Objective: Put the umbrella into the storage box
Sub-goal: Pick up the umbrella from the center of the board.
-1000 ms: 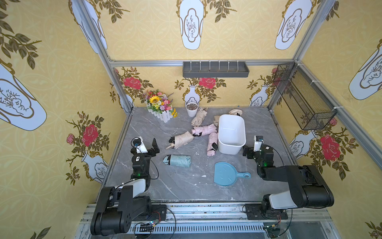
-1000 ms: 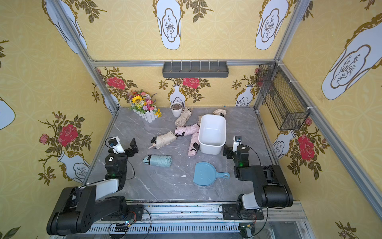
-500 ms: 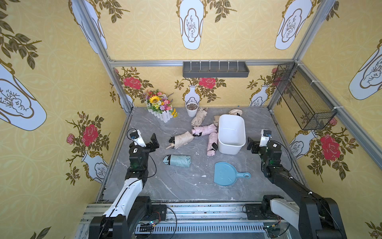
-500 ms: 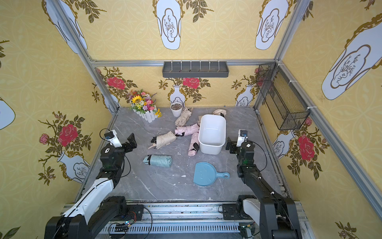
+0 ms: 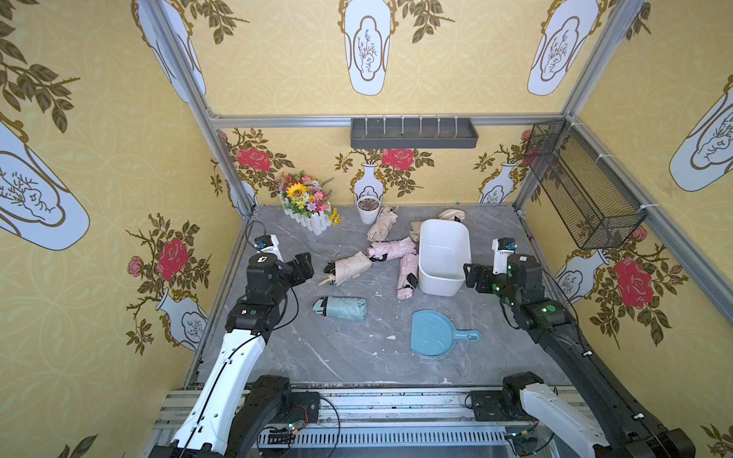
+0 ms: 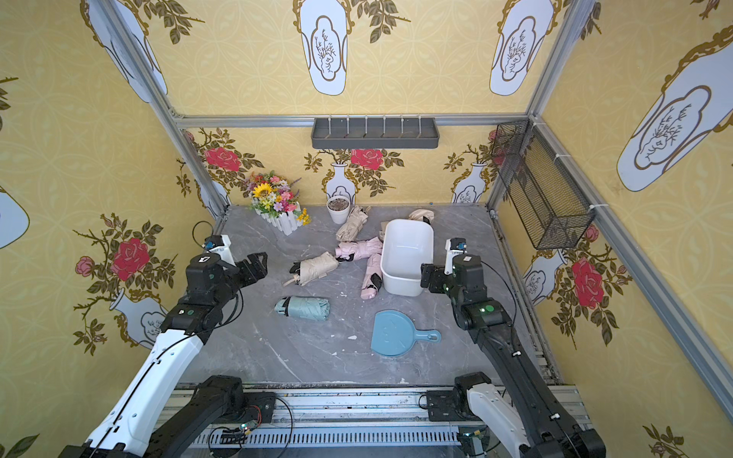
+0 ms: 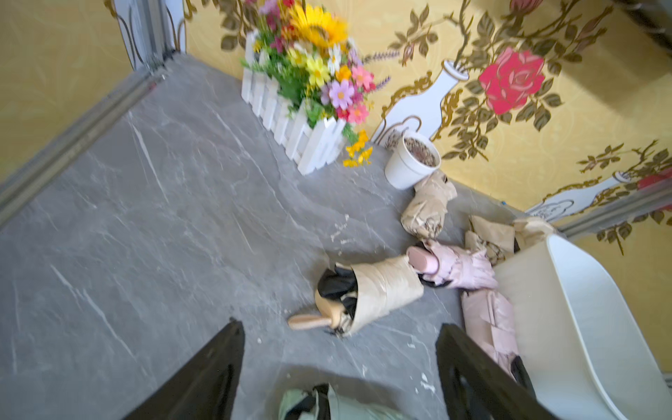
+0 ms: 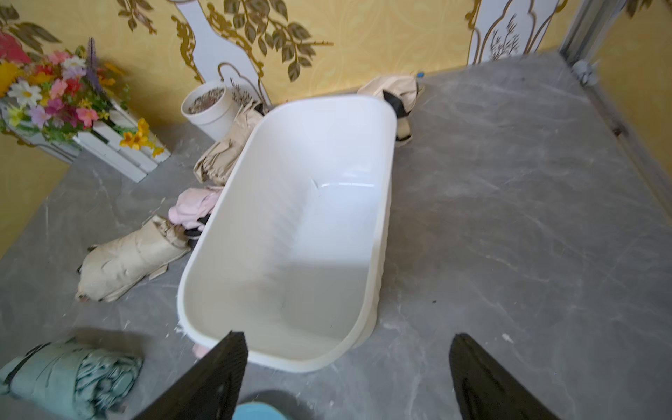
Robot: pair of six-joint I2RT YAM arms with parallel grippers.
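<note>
In both top views, seven folded umbrellas are lying on the grey marbled counter (image 5: 349, 357): four beige, two pink, one mint green umbrella (image 5: 340, 308). One white smooth plastic storage box (image 5: 443, 253), rounded at the corners, is standing empty just ahead of the right claw (image 5: 472, 276). One blue dustpan (image 5: 434, 332) is lying nearer the rail than that claw. The left claw (image 5: 303, 266) is hanging above the counter, with the beige umbrella (image 5: 349, 268) just ahead. Yellow floral wallpaper is covering the walls.

In the left wrist view, the left claw (image 7: 340, 367) is standing wide and empty, with the mint green umbrella beneath it.

In the right wrist view, the right claw (image 8: 349, 371) is gaping wide, empty, at the storage box's near rim.
</note>
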